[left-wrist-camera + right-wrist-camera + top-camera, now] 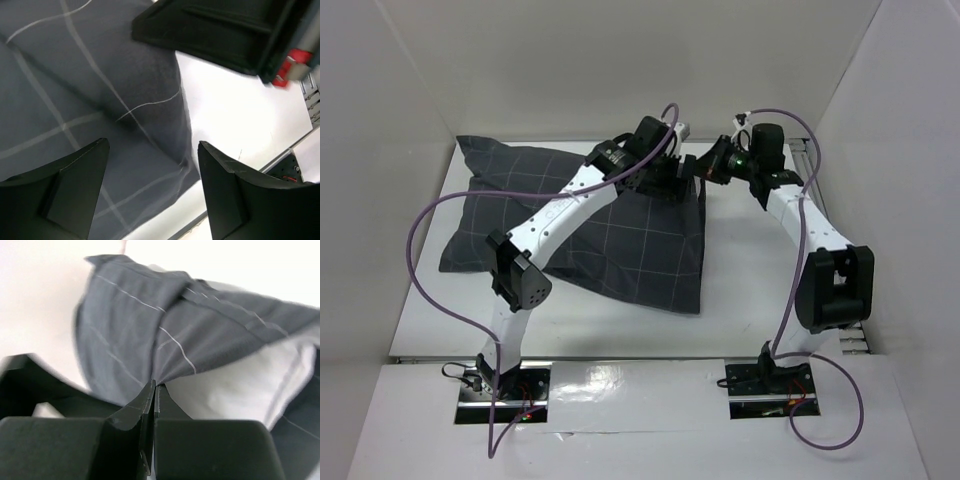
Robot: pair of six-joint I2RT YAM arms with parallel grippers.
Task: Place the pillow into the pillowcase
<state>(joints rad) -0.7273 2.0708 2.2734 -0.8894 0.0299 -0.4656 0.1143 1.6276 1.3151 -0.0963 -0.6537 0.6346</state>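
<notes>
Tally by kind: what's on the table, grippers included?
pillowcase: 1, grey check
pillow: 1, white, showing inside the case's opening
grippers: 2, left gripper open, right gripper shut on the pillowcase
Total: 4
</notes>
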